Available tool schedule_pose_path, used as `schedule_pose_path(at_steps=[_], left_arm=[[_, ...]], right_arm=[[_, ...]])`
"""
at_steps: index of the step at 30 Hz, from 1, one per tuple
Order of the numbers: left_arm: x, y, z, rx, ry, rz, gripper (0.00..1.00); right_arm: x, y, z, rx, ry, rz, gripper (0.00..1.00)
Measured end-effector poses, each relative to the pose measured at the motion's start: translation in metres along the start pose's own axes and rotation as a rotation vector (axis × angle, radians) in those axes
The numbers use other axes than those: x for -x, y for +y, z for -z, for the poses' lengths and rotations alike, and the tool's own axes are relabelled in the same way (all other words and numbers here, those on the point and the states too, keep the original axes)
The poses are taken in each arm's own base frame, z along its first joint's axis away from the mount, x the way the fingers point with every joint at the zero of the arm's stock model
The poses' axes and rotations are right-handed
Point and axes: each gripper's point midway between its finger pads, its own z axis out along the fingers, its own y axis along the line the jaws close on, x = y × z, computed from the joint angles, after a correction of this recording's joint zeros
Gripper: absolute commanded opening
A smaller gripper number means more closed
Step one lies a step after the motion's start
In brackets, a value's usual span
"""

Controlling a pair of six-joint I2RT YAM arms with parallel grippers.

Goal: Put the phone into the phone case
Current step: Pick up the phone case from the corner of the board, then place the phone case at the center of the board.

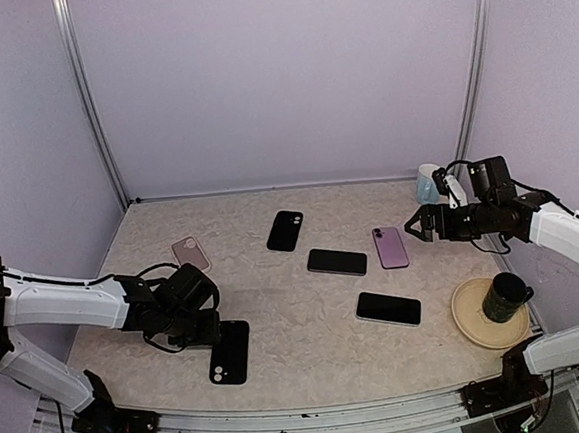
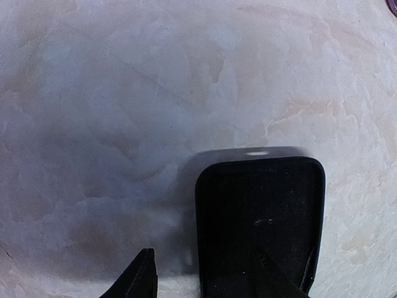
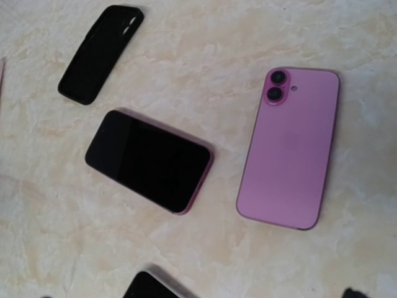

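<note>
A black phone case [image 2: 260, 211] lies hollow side up near the table's front left [image 1: 230, 352]. My left gripper [image 2: 203, 254] stands at its end [image 1: 200, 330], jaws apart: one finger reaches inside the case, the other [image 2: 144, 273] rests on the table outside, clear of the case's left wall. A pink phone [image 3: 289, 149] lies back up [image 1: 390, 247]. Beside it is a screen-up phone with a pink rim [image 3: 149, 160], also visible from above [image 1: 336, 262]. My right gripper [image 1: 423, 225] hovers open above them, holding nothing.
A black phone [image 1: 388, 309] lies screen up right of centre. Another black case [image 1: 286, 230] and a pink case [image 1: 190, 252] lie further back. A dark mug [image 1: 504, 296] stands on a beige plate [image 1: 474, 324] at the right. A pale cup [image 1: 429, 182] sits at the back right.
</note>
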Motion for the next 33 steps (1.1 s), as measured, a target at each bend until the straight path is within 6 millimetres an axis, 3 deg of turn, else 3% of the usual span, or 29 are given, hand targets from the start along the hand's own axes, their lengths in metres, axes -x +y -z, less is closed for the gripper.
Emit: schedule_pose_path(at_steps=[5,12,20,33], left_arm=[[-0.006,0.003,-0.011,0.030,0.021,-0.024,0.30],[-0.010,0.001,-0.018,0.046,0.021,-0.046,0.23],[-0.005,-0.002,-0.021,0.053,0.001,-0.057,0.01],[0.000,-0.008,-0.022,0.103,0.019,-0.144,0.00]], right_arm=[[0.000,-0.001,0.000,-0.004,-0.001,0.000,1.00],[0.000,-0.001,0.000,-0.005,-0.001,0.000,1.00],[-0.002,-0.002,-0.001,-0.007,0.003,-0.002,1.00],[0.000,0.001,0.007,-0.003,-0.021,0.005,1.00]])
